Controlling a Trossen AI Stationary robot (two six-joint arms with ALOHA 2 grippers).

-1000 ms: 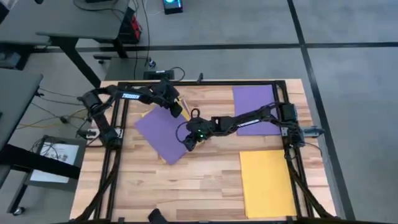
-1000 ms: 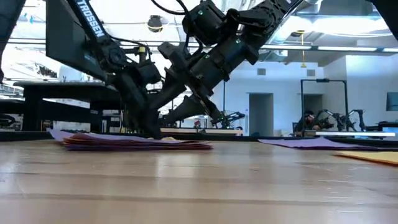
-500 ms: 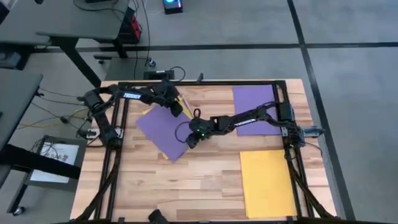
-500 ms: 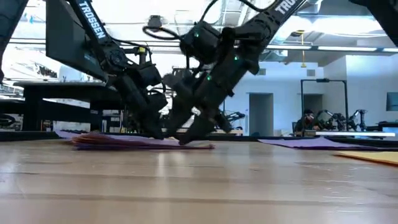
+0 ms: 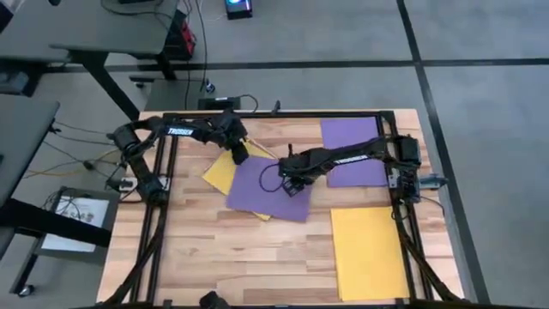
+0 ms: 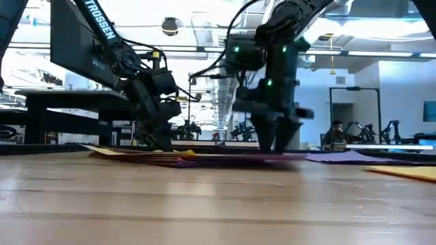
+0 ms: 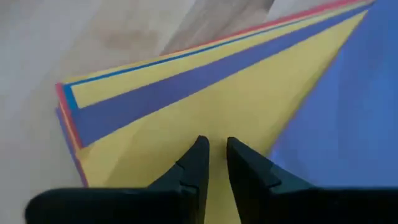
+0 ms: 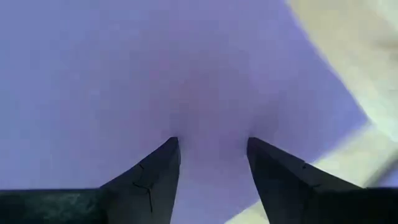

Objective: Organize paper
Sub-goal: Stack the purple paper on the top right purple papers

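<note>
A stack of paper [image 7: 124, 93] lies at the table's far left, with red, blue and purple edges showing and a yellow sheet [image 5: 221, 172] on top. My left gripper [image 5: 238, 154] stands on that yellow sheet with its fingers shut. A purple sheet [image 5: 257, 196] lies flat, partly over the stack's right side and partly on the bare table. My right gripper [image 5: 292, 182] stands on it, open, fingertips down [image 6: 276, 144]. My left gripper presses its shut fingertips [image 7: 200, 152] down on the top yellow sheet [image 7: 214, 121], near the stack's far end. It comes slanting from above and from the table's left. The stack lies flat on the table. My right gripper rests both spread fingertips [image 8: 163, 155] on the purple sheet's top face [image 8: 211, 118], toward its right end. The fingers point down from above. The sheet lies flat under them, one end over the stack.
A second purple sheet [image 5: 350, 148] lies flat at the far right under the right arm. A yellow sheet [image 5: 369, 251] lies at the near right. A black frame [image 5: 274, 114] runs along the table's far and side edges. Bare wood [image 5: 223, 257] spans the near left.
My right gripper has come down onto the top purple sheet and gone toward the table's right edge. The sheet has slid right, partly off the stack and turned about, laying bare the yellow sheet beneath. My left gripper has stayed on the stack.
</note>
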